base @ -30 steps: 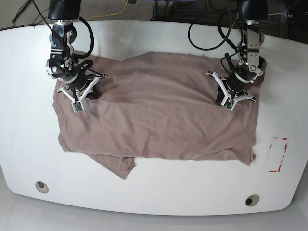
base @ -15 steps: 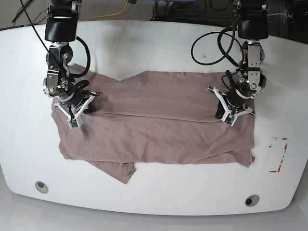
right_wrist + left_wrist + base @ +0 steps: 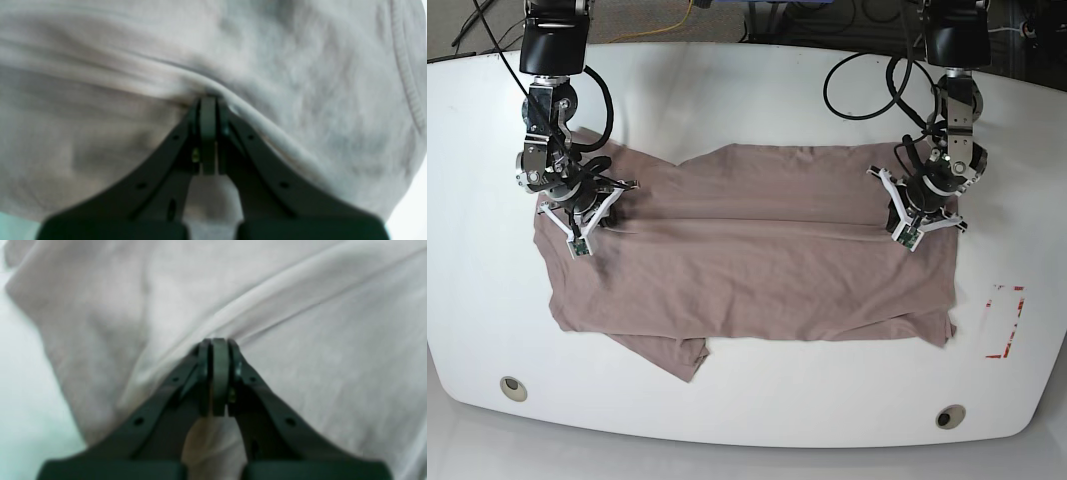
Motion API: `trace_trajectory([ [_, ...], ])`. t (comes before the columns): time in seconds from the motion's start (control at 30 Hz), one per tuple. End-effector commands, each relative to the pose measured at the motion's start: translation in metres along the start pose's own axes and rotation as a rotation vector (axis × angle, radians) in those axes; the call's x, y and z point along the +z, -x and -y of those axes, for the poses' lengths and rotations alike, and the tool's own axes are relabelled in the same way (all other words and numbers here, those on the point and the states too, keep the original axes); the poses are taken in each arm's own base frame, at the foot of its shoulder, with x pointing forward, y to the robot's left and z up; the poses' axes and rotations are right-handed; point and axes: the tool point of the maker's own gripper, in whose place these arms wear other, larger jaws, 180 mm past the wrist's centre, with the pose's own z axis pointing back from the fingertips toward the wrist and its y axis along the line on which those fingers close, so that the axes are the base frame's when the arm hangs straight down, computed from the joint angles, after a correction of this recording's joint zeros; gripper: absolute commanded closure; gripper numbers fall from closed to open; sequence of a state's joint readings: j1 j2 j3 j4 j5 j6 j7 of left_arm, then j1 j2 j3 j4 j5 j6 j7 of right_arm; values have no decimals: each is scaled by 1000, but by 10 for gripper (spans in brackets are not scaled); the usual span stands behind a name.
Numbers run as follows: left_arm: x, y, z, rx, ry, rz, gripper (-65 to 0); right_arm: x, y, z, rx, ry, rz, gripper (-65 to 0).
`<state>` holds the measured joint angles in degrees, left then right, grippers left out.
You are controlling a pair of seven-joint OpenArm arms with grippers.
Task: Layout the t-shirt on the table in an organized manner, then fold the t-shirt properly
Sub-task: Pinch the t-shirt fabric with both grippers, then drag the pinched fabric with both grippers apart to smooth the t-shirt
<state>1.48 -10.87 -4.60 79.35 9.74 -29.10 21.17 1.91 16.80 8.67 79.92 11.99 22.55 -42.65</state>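
Observation:
The mauve-brown t-shirt [image 3: 757, 260] lies spread across the white table [image 3: 757, 400], with a taut ridge of fabric running between my two grippers. My left gripper [image 3: 909, 232] is on the base view's right, shut on a pinch of the t-shirt [image 3: 300, 340] near its right side; the left wrist view shows its tips [image 3: 217, 343] closed in a fold. My right gripper [image 3: 579, 237] is on the base view's left, shut on the t-shirt [image 3: 100, 100] near its left side; its tips [image 3: 208, 100] are closed under a ridge. A sleeve flap sticks out at the near edge.
Two round grommet holes [image 3: 513, 388] [image 3: 950, 416] sit near the table's front edge. A red tape rectangle [image 3: 1005, 320] marks the table to the right of the shirt. Cables hang behind both arms at the far edge.
Both grippers have moved away from each other and toward the far side, pulling the shirt's middle taut. The far edge of the shirt has barely changed.

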Motion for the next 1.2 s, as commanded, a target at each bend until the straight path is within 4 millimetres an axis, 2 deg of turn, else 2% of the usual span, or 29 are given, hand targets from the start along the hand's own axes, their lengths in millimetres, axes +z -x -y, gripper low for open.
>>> trace_trajectory([
  [0.0, 7, 23, -2, -39, -19, -95, 0, 5, 22, 6, 27, 33, -90, 0],
  [0.23, 22, 55, 8, -57, -3, -154, 0, 10, 33, 0, 37, 29, -101, 0],
  [0.47, 33, 89, 26, -42, 30, -220, 0, 13, 56, -2, 32, 25, -144, 0],
  [0.63, 47, 114, 26, -13, 22, -269, 0, 16, 73, -4, 30, 22, -175, 0],
  [0.97, 79, 135, 29, -42, 32, -305, 0, 31, 91, -13, 56, 16, -199, 0],
  [1.17, 89, 131, 19, -57, 25, -293, 0, 37, 84, -16, 73, 18, -192, 0],
])
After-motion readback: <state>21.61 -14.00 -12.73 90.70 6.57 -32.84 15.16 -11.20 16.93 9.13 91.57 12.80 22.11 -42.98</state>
